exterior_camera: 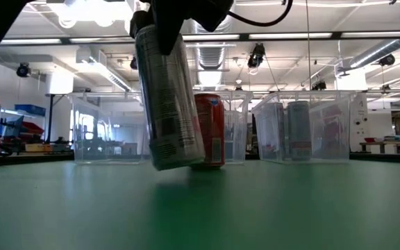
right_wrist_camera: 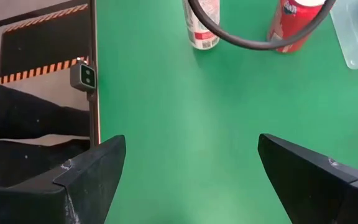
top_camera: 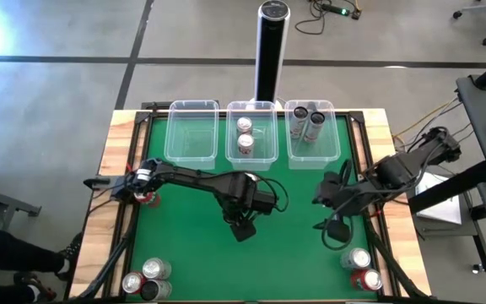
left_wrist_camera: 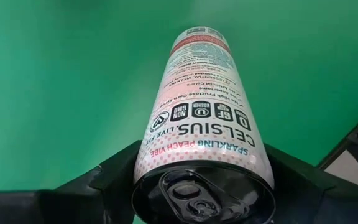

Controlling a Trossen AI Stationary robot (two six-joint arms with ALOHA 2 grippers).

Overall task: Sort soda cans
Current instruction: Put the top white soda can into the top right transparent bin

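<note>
silver-white celsius can (left_wrist_camera: pixel 202 118) pinched between the left gripper (left_wrist_camera: pixel 197 186) fingers, top end at the gripper; low view shows it hanging slightly tilted, its base clear of the green table (top_camera: pixel 294 253). in the high view the left gripper sits at frame centre.

middle tub (top_camera: pixel 251 131): two silver-white cans (top_camera: pixel 245 135). right tub (top_camera: pixel 312 128): two grey-silver cans (top_camera: pixel 306 124). left tub (top_camera: pixel 191 131), upper centre-left, no cans seen.

lower left of high view: cluster of cans (top_camera: pixel 146 280). lower right: two more cans (top_camera: pixel 361 270). one red can (top_camera: pixel 148 198) at the left edge by the arm base.

right gripper (right_wrist_camera: pixel 188 168) at right of centre, above bare table, fingers spread wide, holding nothing.

black post (top_camera: pixel 270 51) behind the tubs.
</note>
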